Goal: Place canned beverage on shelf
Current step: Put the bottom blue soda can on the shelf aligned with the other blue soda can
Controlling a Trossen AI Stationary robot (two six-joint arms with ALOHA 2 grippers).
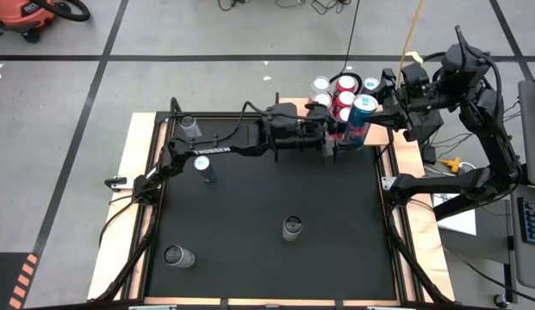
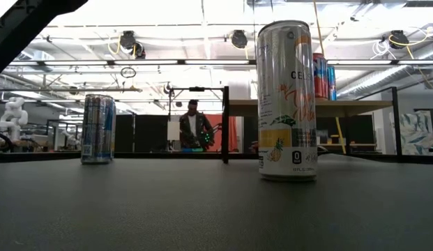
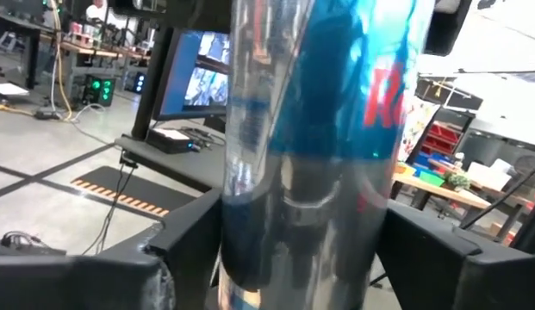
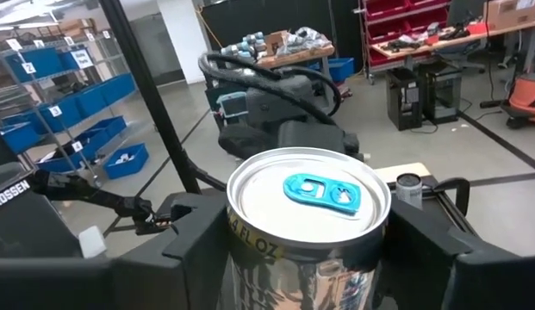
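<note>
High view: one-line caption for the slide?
Both grippers, left and right, meet at a tall blue-and-silver can beside the red and silver cans on the light-wood shelf; four cans remain on the black table.

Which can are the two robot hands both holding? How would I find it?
Look at the shelf at the table's far right corner, crowded with cans. Right at its edge, both grippers meet around one tall can. It's blue and silver with a blue pull tab; its closest neighbours are red with silver tops.
</note>
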